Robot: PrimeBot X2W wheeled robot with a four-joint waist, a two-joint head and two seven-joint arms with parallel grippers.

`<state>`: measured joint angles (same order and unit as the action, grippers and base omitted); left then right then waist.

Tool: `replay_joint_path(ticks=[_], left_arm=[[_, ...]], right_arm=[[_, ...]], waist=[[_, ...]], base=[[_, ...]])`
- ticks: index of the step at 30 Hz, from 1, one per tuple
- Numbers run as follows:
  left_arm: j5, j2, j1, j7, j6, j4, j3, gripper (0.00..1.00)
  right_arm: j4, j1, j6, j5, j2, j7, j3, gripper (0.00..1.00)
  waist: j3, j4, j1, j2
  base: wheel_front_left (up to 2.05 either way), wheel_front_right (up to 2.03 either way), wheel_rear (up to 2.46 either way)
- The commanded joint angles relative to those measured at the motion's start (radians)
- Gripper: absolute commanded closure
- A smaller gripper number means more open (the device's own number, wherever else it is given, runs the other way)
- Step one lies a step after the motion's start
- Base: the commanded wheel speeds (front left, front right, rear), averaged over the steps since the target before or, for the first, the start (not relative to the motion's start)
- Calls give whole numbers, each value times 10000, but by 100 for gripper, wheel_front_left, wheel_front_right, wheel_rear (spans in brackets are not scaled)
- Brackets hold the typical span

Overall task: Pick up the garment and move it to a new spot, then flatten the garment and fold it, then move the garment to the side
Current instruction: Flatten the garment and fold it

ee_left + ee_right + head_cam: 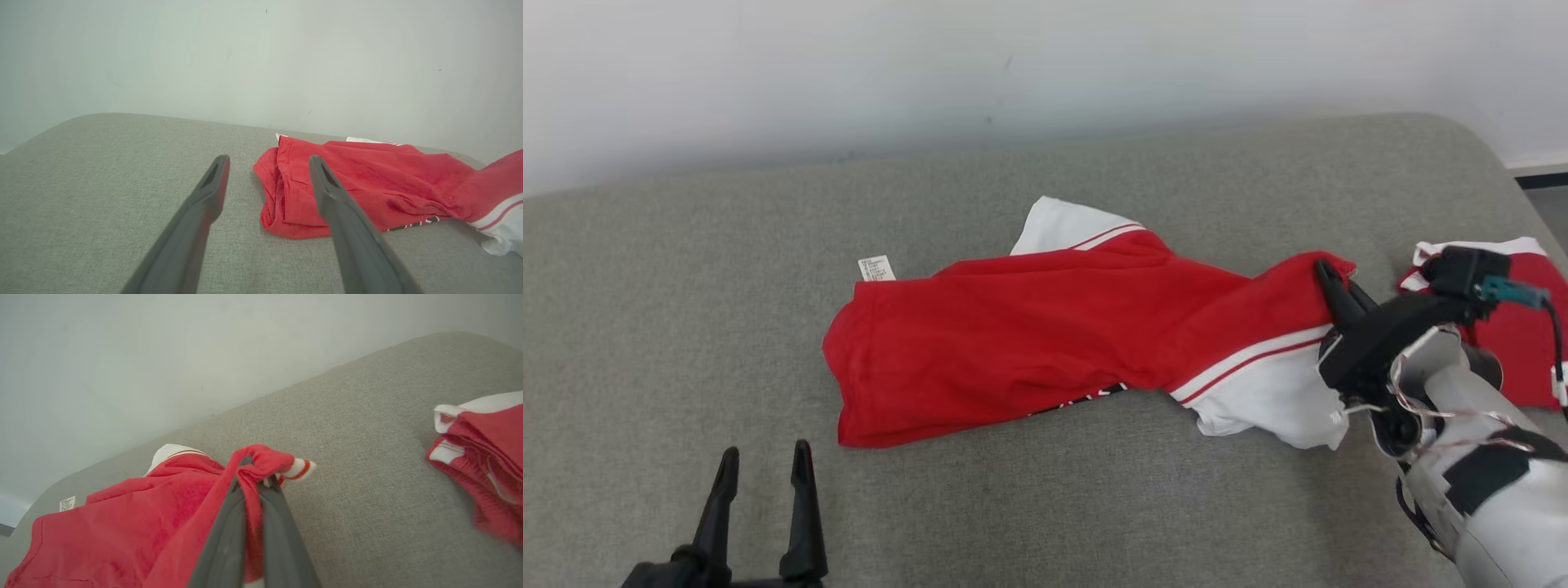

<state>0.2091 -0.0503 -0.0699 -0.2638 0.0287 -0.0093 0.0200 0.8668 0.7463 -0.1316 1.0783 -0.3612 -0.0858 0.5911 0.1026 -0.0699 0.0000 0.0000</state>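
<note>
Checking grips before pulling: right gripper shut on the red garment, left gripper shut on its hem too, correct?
No: the left wrist view shows the left gripper open, holding nothing. The right gripper is shut on the garment.

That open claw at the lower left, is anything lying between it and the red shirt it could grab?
Nothing visible. Only bare grey cushion lies between the left gripper and the near end of the red garment, whose other end the right gripper pinches.
</note>
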Motion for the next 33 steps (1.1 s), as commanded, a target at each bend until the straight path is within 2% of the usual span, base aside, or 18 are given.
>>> replay_joint_path(ticks=[1,5,12,13,14,15,24,30,33], left_arm=[[-159,3,257,-8,65,5,-44,0],[-210,-2,599,-8,169,59,-186,0],[-197,0,1095,-8,285,101,-522,0],[-185,-2,1143,-8,293,101,-561,0],[-185,-2,1143,-8,293,101,-561,0],[-173,-2,1176,-8,296,104,-585,0],[-111,-2,1312,-8,166,222,-519,0],[-204,-2,894,-8,140,294,-61,0],[-247,-2,687,-8,132,265,171,0]], right_arm=[[605,389,22,-427,249,-149,-51,100],[2062,1448,22,-1215,872,-772,-248,100],[3907,2691,22,-2047,1283,-1459,-470,100],[4020,2754,22,-2096,1287,-1493,-535,83],[4020,2754,22,-2096,1287,-1493,-535,83],[4098,2792,22,-2134,1280,-1533,-612,0],[4253,2439,22,-2892,879,-1719,-932,0],[4246,1768,22,-3629,423,-1795,-1164,0],[3734,1480,22,-4136,205,-1799,-1507,0]], waist=[[384,317,0,0],[755,761,0,0],[1272,1448,0,0],[1326,1510,0,0],[1326,1510,0,0],[1363,1555,0,0],[1214,1507,0,0],[553,998,0,0],[295,746,0,0]], base=[[0,0,0],[0,0,0],[0,0,0],[0,0,0],[0,0,0],[0,0,0],[0,0,0],[0,0,0],[0,0,0]])
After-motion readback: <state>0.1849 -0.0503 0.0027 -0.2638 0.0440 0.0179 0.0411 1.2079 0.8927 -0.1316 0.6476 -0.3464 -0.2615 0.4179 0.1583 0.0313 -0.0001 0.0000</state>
